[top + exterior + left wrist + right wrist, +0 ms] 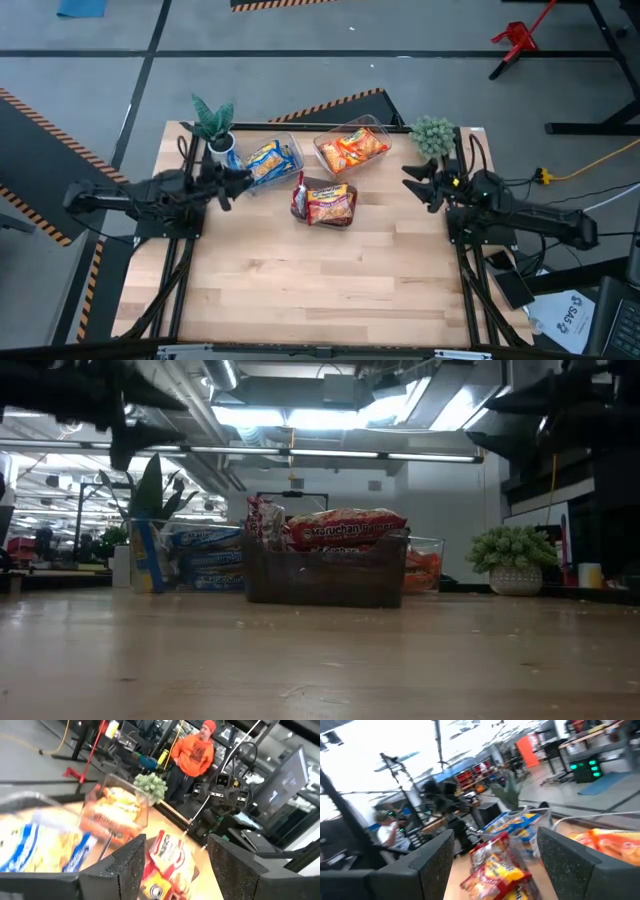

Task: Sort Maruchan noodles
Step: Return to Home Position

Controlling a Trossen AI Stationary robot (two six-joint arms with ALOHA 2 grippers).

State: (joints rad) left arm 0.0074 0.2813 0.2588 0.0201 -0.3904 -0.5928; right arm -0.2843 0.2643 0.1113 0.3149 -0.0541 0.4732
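Maruchan noodle packets lie sorted in three bins at the table's far middle. Blue-yellow packets (270, 160) fill a clear bin, orange packets (352, 148) fill another clear bin (322, 142), and red-white packets (328, 203) are heaped in a dark bin (325, 585). My left gripper (240, 182) hovers open just left of the blue packets. Its wrist view looks between the fingers (175, 845) onto the red-white packets (167, 857). My right gripper (415, 180) hovers open to the right of the bins, and its fingers (495, 840) frame the red-white packets (495, 865).
A potted green plant (213, 122) stands at the far left corner and a round bushy plant (432, 135) at the far right corner. The near half of the wooden table (320, 280) is bare board. A person in an orange hoodie (195, 755) stands beyond the table.
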